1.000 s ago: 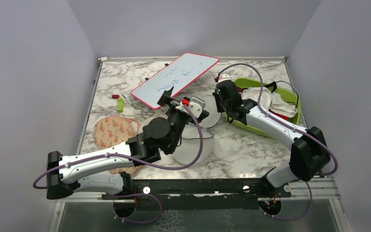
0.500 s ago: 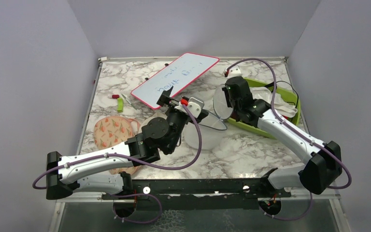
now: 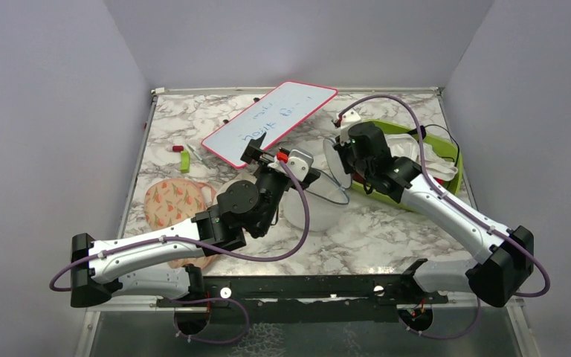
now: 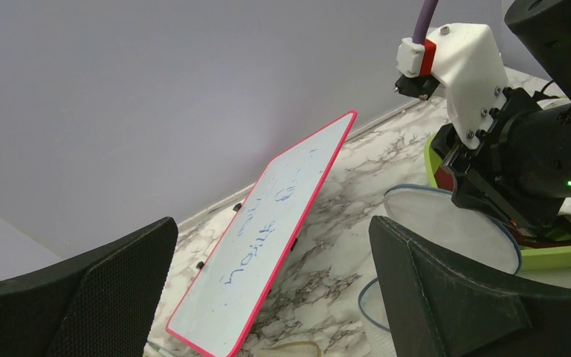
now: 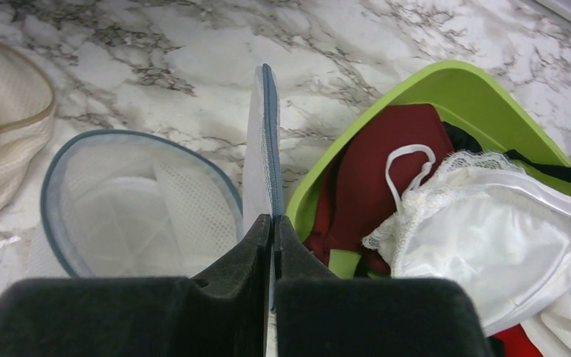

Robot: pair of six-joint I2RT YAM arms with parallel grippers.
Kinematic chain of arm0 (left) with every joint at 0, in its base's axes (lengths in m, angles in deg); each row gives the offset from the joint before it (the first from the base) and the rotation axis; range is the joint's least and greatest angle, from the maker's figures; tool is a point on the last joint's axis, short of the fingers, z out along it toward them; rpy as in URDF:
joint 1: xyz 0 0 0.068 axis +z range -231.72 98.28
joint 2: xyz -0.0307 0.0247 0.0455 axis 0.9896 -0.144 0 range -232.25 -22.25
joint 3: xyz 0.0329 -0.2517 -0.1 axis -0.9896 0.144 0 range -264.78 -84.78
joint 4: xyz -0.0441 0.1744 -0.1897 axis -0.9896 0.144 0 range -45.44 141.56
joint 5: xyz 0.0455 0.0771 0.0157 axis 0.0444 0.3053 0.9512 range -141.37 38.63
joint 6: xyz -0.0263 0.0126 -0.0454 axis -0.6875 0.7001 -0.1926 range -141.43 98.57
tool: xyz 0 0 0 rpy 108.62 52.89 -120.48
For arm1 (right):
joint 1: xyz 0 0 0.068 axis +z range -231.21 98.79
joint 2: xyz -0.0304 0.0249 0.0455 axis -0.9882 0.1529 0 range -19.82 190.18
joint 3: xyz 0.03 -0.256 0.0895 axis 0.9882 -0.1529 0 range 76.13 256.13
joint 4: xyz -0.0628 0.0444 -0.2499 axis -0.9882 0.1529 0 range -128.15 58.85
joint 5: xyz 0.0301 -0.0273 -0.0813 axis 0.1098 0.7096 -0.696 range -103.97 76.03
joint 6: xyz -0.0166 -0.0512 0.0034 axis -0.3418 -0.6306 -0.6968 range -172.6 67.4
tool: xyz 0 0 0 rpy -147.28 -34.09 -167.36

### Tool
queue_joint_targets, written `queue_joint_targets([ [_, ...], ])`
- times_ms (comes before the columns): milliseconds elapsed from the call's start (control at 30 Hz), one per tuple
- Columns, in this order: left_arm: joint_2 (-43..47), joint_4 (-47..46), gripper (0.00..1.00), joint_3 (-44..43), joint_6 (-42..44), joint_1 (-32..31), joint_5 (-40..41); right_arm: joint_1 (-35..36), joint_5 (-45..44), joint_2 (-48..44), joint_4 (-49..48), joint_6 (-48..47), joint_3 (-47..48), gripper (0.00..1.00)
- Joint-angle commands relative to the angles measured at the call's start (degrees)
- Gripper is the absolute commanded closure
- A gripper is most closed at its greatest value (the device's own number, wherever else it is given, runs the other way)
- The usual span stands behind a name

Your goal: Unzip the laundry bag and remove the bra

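Bra (image 5: 386, 160) inside green tray (image 5: 483, 104)

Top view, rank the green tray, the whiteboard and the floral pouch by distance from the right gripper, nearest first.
1. Green tray, just right of the right gripper.
2. Whiteboard, back left.
3. Floral pouch, far left, near side.

I see the laundry bag (image 5: 141, 201) as white mesh edged blue-grey, the bra (image 5: 394, 149) white, the tray (image 5: 453, 82) lime green, and the desk (image 5: 156, 44) grey-veined white marble.
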Motion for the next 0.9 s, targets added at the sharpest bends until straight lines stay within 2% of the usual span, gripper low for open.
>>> queue_joint_targets([
  [0,0.5,0.0,0.02,-0.8,-0.5,0.1,-1.1,1.5,5.5,-2.0,1.5,-1.9,-0.3,0.99],
  [467,0.3,0.1,0.02,-0.9,-0.6,0.2,-1.2,6.0,15.0,-2.8,3.1,0.5,-4.5,0.99],
  [867,0.2,0.3,0.02,-1.0,-1.0,0.1,-1.4,7.6,22.9,-0.1,-2.5,5.5,-6.7,0.99],
])
